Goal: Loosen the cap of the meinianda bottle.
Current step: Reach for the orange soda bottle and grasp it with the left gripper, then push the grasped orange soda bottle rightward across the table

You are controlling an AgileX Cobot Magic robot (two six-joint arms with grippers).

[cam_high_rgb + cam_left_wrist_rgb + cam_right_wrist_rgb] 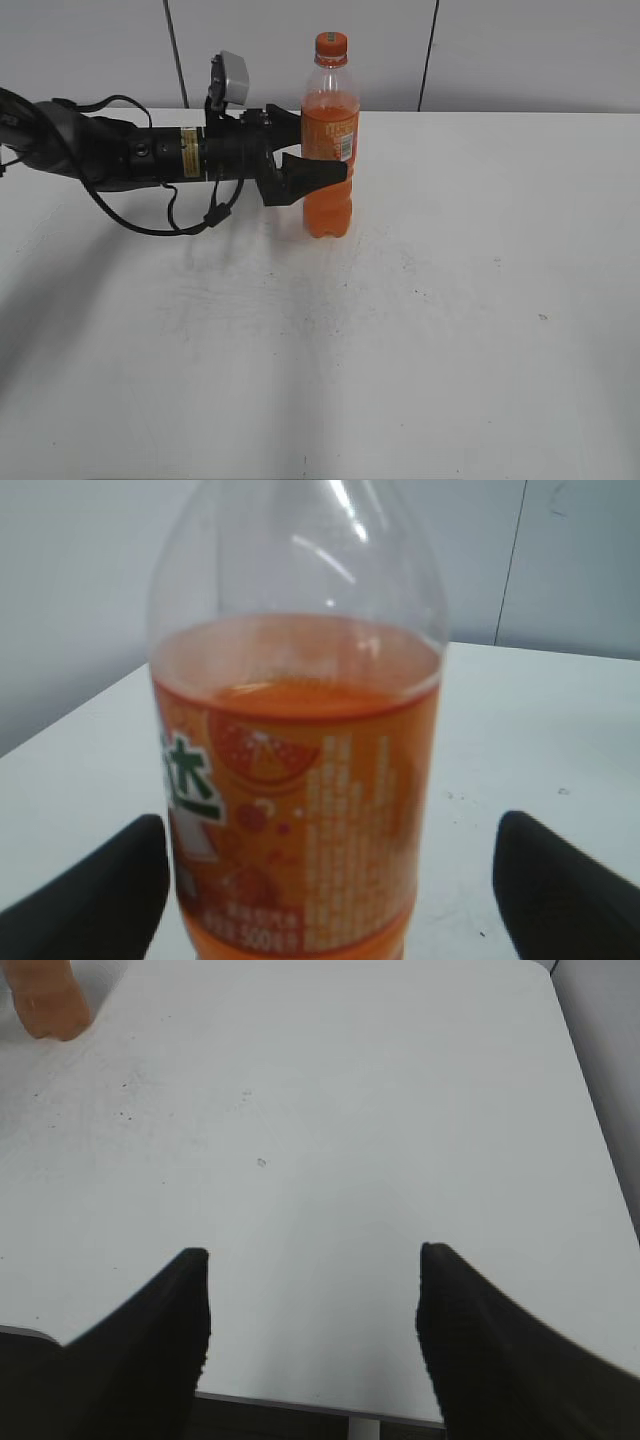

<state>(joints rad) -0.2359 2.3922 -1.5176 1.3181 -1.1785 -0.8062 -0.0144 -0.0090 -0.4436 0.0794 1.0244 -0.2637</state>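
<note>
Left pincer [322, 145] spread around upright meinianda bottle [330, 160], seemingly untouching; right pincer [310, 1310] apart.

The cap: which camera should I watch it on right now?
Exterior view. It alone shows the cap, still on the upright meinianda bottle. The left wrist view shows only the label and shoulder; the right wrist view catches just the bottle's base at its top-left corner.

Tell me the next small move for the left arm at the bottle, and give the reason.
Probably close the left gripper on the meinianda bottle. Its fingers stand open on either side of the label with gaps showing, so the bottle is not yet held. The cap is untouched, and the right gripper waits open, far off over the table.
</note>
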